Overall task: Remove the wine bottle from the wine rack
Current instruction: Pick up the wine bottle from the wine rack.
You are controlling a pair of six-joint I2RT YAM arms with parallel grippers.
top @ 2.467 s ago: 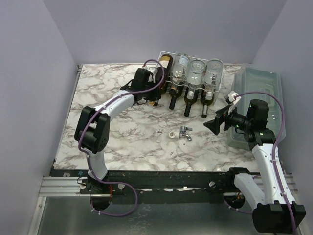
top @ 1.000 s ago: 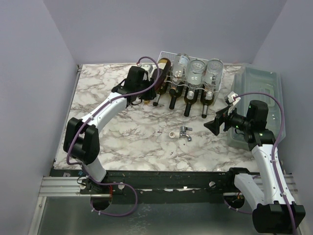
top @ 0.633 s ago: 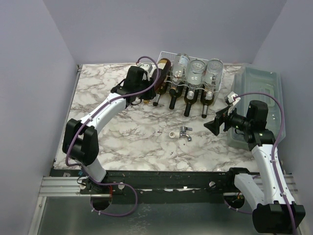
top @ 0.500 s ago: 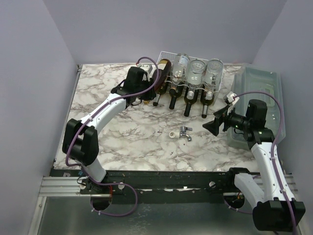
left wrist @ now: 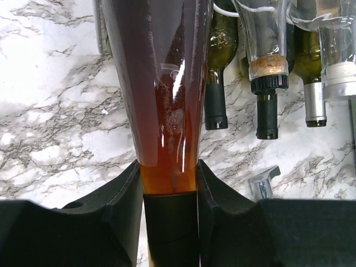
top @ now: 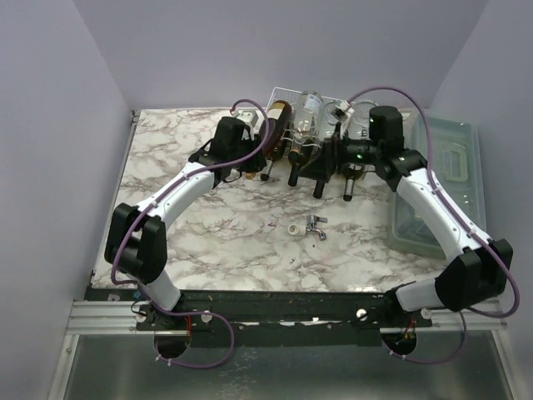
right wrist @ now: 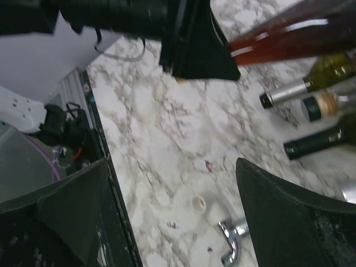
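Observation:
The wine bottle (top: 276, 125), dark amber glass, lies tilted at the left end of the white wire wine rack (top: 287, 89). My left gripper (top: 257, 161) is shut on its neck. In the left wrist view the black fingers (left wrist: 125, 206) clamp the wine bottle (left wrist: 161, 83) where the neck meets its black capsule. My right gripper (top: 316, 160) hovers open over the necks of the other bottles. The right wrist view shows the right gripper (right wrist: 172, 189) with its jaws wide apart and nothing between them, above the marble, with the amber wine bottle (right wrist: 289, 39) at the top.
Seven more bottles (top: 310, 117) lie in the rack with their necks (left wrist: 267, 111) pointing toward me. A chrome tap (top: 316, 227) and a small white ring (top: 294, 228) lie on the marble table. A translucent plastic bin (top: 454, 167) stands at the right edge.
My right arm has swung from beside the bin to over the rack's bottle necks, still open. My left gripper keeps its hold, after earlier pulling the neck slightly left.

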